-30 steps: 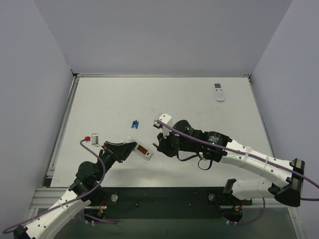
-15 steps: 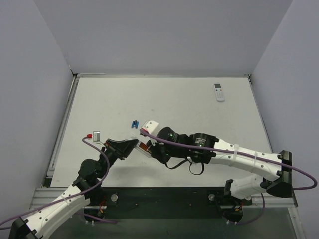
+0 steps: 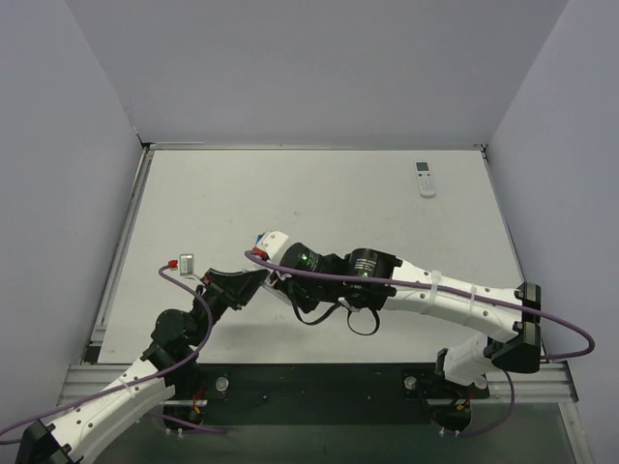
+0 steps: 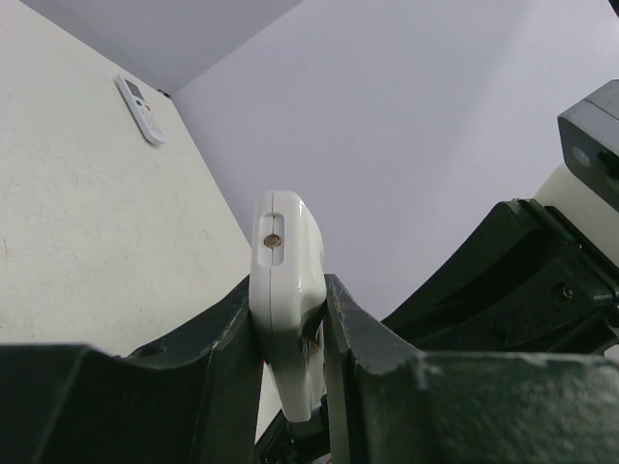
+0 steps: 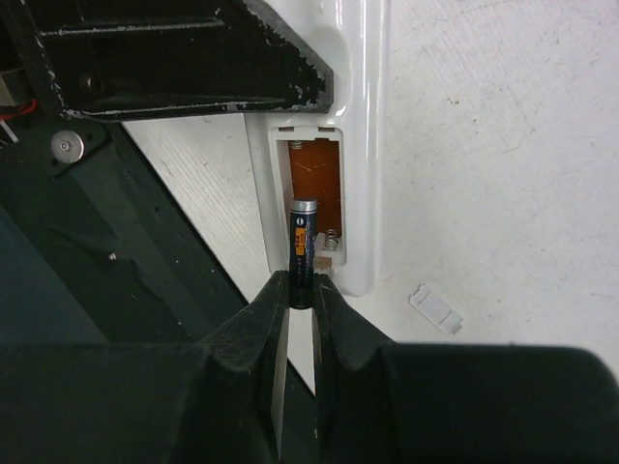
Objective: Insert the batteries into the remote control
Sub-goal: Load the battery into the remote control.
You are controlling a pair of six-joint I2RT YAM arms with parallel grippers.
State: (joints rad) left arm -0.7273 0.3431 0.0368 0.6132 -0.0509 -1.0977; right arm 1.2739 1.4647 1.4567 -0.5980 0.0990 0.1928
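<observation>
Blue with an orange mark, one battery point(image 5: 303, 246) is pinched at its near end by the right gripper point(image 5: 302, 295), whose fingers are almost closed. Its long axis runs along the remote control point(image 5: 360, 145), and its free end points into the open orange compartment point(image 5: 324, 184). The left gripper point(image 4: 287, 327) is clamped on the front and back faces of the remote control. A small white cover point(image 5: 435, 309) lies just beside the remote.

Battery point(image 5: 304, 253): dark blue body, orange label patch, silver cap. Remote control point(image 5: 360, 145): glossy white shell, orange-brown compartment floor. Second remote point(image 3: 425, 179), far right corner: white. Bench point(image 5: 503, 145): off-white, faintly speckled.
</observation>
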